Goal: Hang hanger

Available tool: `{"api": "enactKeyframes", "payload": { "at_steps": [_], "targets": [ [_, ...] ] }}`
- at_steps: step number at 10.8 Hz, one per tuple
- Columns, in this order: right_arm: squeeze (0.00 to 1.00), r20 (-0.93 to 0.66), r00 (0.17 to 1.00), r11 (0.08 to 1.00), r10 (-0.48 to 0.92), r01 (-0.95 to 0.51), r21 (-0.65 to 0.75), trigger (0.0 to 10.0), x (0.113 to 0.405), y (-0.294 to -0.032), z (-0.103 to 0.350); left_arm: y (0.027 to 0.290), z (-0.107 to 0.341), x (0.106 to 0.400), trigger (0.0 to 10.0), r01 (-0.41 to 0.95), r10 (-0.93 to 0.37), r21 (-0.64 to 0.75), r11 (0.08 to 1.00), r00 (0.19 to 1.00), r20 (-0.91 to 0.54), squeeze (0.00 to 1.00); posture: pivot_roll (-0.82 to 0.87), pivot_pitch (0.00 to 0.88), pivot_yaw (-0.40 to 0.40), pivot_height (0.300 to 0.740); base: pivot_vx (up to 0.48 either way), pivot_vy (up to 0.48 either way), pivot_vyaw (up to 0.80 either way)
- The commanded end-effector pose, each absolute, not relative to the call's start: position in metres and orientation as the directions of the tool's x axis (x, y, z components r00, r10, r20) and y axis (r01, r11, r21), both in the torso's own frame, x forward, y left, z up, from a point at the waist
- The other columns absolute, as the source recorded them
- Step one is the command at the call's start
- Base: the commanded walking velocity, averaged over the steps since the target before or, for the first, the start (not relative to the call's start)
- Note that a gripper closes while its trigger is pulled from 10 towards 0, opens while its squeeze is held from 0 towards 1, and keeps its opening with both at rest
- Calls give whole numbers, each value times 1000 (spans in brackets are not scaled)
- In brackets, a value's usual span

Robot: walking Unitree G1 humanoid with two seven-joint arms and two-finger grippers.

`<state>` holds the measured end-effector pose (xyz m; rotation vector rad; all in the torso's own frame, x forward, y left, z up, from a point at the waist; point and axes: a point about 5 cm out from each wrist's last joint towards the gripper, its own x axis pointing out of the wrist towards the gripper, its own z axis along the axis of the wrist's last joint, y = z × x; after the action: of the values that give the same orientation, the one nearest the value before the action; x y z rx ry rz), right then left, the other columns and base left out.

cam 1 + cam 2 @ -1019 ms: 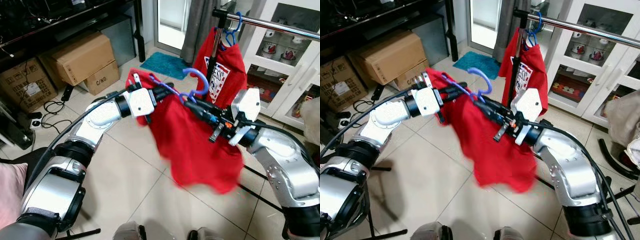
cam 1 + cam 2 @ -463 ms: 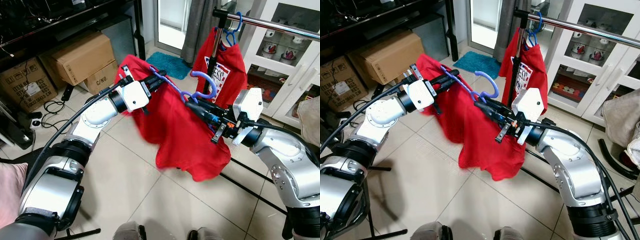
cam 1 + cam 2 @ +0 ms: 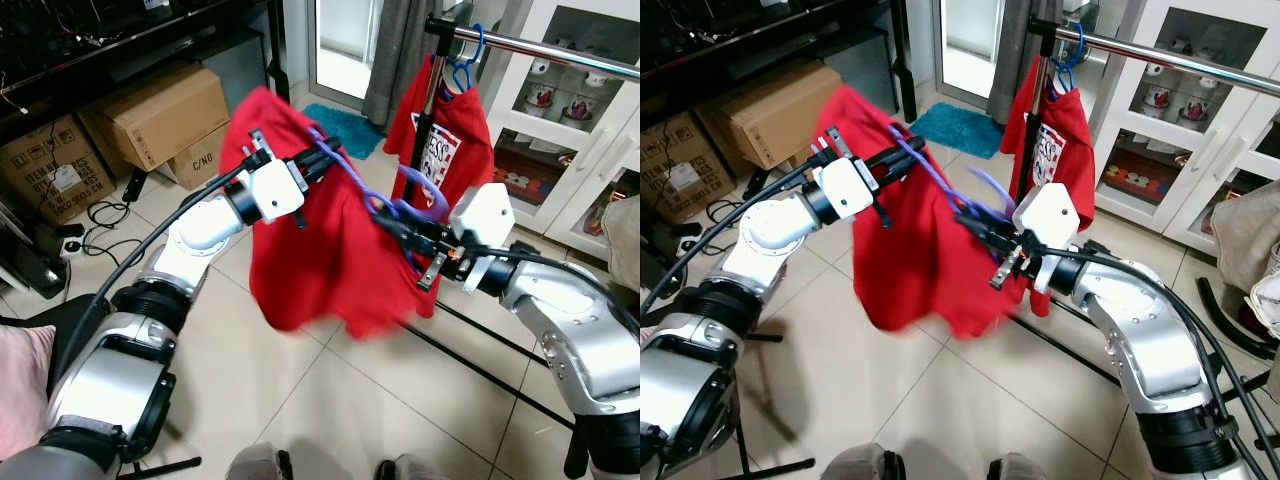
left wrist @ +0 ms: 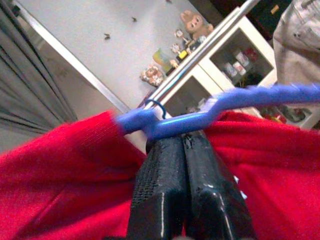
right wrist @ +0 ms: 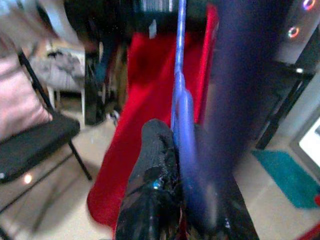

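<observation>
Both grippers are clamped on the blue hanger (image 3: 352,180) carrying a red shirt (image 3: 300,240), held mid-air over the tile floor (image 3: 330,400). Left gripper (image 4: 185,145) pinches one end with fingers closed tight; right gripper (image 3: 392,228) grips the middle, at the base of the hook. Up at 1 o'clock, the rail (image 3: 545,50) already holds another red shirt (image 3: 450,130).

Pale tiled floor (image 3: 300,400). Cardboard boxes (image 3: 165,125) stacked under a dark shelf unit (image 3: 130,40) on the left, cables (image 3: 105,215) beside them. Teal mat (image 3: 345,130) by a grey curtain (image 3: 400,50). White glass-door cabinet (image 3: 590,110) holds crockery. Metal clothes rail (image 3: 560,55) carries another red shirt (image 3: 455,130). Pink cushion (image 3: 20,390) at lower left.
</observation>
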<state>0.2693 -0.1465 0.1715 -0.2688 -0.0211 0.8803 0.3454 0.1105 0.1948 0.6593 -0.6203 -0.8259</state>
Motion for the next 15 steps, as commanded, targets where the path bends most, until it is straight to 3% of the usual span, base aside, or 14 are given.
{"api": "enactKeyframes", "payload": {
  "at_steps": [1, 4, 6, 8, 9, 10, 13, 14, 15],
  "targets": [
    [0, -128, 645, 609, 753, -757, -237, 0, 270, -148, 166, 109, 215, 347, 0, 411, -806, 734, 541, 503, 312, 0, -71, 0, 57, 740, 0, 0, 0],
    [0, 107, 648, 656, 754, -751, -76, 0, 272, -141, 195, 108, 209, 347, 0, 432, -791, 701, 567, 521, 319, 0, -72, 0, 60, 740, 0, 0, 0],
    [0, 214, 615, 632, 759, -775, -18, 0, 269, -140, 210, 109, 201, 346, 0, 448, -766, 656, 607, 550, 334, 0, -73, 0, 61, 740, 0, 0, 0],
    [0, 217, 608, 629, 764, -776, -39, 0, 268, -143, 213, 109, 194, 343, 0, 459, -768, 653, 603, 556, 318, 0, -74, 0, 59, 740, 0, 0, 0],
    [0, 193, 613, 634, 766, -771, -67, 9333, 269, -144, 212, 108, 192, 342, 0, 465, -775, 659, 591, 554, 304, 0, -72, 0, 55, 740, 0, 0, 0],
    [0, 191, 604, 624, 774, -779, -65, 10000, 269, -142, 212, 108, 193, 342, 0, 462, -774, 661, 591, 554, 305, 0, -71, 0, 54, 740, 0, 0, 0],
    [0, 173, 582, 601, 795, -794, -93, 10000, 267, -138, 212, 106, 199, 344, 0, 446, -766, 658, 606, 552, 330, 0, -71, 0, 55, 740, 0, 0, 0],
    [773, 167, 585, 604, 793, -791, -96, 10000, 267, -137, 211, 104, 200, 344, 0, 444, -764, 657, 610, 549, 339, 0, -71, 0, 56, 740, 0, 0, 0],
    [973, 166, 588, 605, 792, -791, -87, 10000, 267, -135, 210, 101, 204, 344, 0, 428, -752, 649, 629, 547, 368, 0, -72, 0, 57, 740, 0, 0, 0]
  ]
}}
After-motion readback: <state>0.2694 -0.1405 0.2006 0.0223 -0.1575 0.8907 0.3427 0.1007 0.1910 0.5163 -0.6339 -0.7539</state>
